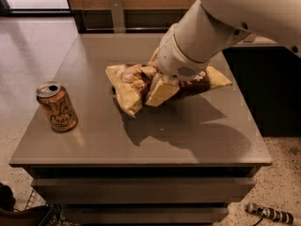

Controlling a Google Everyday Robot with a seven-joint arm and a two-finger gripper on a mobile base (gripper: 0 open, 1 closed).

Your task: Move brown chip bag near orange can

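Observation:
The brown chip bag [129, 84] is in the middle of the grey table, brown in the middle with pale yellow ends. It is crumpled and its left end hangs a little above the tabletop, with a shadow under it. My gripper [159, 86] comes down from the upper right and is opening at the bag's middle. One pale finger [162, 92] shows in front of the bag; the other is hidden behind it. The orange can [57, 106] stands upright near the table's left edge, well apart from the bag.
The grey table [141, 140] has drawers below its front edge. My white arm [211, 27] covers the table's back right. A dark cabinet [268, 88] stands to the right. A wooden wall unit [131, 4] is behind.

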